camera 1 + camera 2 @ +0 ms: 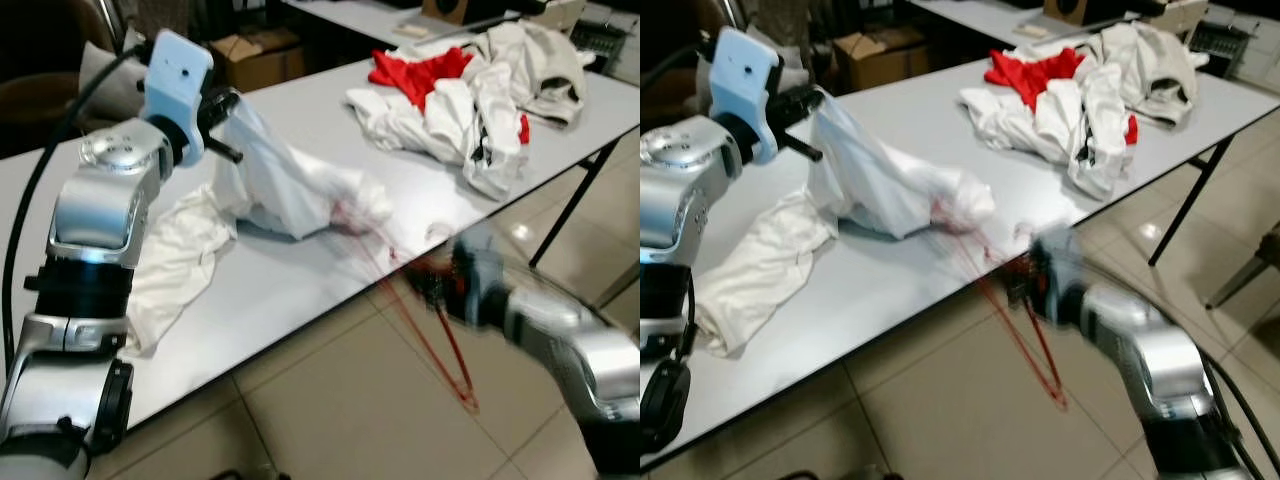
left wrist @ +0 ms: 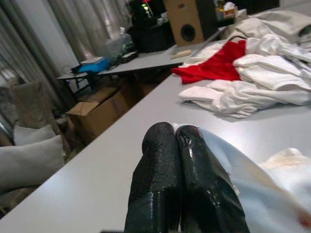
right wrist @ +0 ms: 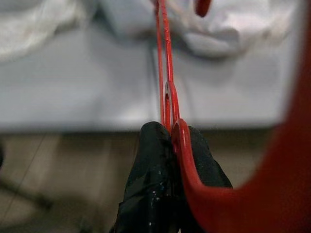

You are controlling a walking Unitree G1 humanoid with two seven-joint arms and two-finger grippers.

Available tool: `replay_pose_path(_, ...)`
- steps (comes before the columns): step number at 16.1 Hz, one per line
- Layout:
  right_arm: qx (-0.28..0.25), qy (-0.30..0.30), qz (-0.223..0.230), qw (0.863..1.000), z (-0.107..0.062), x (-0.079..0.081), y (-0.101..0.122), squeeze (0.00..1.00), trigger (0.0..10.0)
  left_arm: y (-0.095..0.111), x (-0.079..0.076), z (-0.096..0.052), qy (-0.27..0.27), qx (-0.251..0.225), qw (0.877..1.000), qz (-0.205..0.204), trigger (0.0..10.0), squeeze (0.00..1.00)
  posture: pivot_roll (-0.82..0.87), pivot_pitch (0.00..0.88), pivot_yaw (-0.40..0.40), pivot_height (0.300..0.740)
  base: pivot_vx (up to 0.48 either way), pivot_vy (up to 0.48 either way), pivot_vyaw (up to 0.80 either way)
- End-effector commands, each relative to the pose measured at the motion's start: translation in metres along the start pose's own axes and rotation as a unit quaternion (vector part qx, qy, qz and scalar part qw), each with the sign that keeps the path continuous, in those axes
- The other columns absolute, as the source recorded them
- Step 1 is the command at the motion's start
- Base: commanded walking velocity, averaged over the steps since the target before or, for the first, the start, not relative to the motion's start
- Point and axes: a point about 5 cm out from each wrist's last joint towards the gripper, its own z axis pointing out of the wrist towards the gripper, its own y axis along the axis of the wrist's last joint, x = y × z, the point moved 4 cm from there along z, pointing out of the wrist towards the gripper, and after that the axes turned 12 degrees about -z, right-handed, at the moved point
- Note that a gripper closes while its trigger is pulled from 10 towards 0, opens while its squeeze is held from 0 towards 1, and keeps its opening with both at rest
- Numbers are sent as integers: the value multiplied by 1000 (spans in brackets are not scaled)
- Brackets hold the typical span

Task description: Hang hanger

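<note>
Left hand (image 2: 177, 145): clenched on white garment (image 1: 285, 185), lifted above table (image 1: 300, 110).
Right hand (image 3: 170, 141): clamped on red hanger (image 3: 167, 77) (wrist view sharp, eye views blurred).
Hanger: partly in front of garment, hanging past table edge.
Clothes pile (image 1: 470, 95): far end.

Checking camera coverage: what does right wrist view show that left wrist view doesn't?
Right wrist: the right tool shut on the red hanger, at the table's edge above the tiled floor. Left wrist: the left tool shut on the white garment, plus the pile of white and red clothes and a cardboard box. Both: grey tabletop, white fabric.
</note>
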Motion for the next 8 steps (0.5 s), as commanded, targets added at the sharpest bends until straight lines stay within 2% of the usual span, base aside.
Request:
replay_pose_path(1,-7,24,-10,1000,-1,9,7,0,10000,6,1,0,5,-14,1000,6,0,0,-173,0,64,740,0,0,0)
replay_pose_path(4,-44,71,-39,996,-27,19,21,0,10000,1,-11,-1,-28,-20,999,24,0,0,-182,0,63,740,0,0,0)
replay_pose_path(6,-66,105,-57,991,-40,30,29,0,10000,0,-11,-1,-27,-17,999,43,0,0,-183,0,63,740,0,0,0)
replay_pose_path(8,-82,60,-56,993,-40,19,35,0,10000,-1,-14,-1,-40,-19,998,52,0,0,-187,0,68,740,0,0,0)
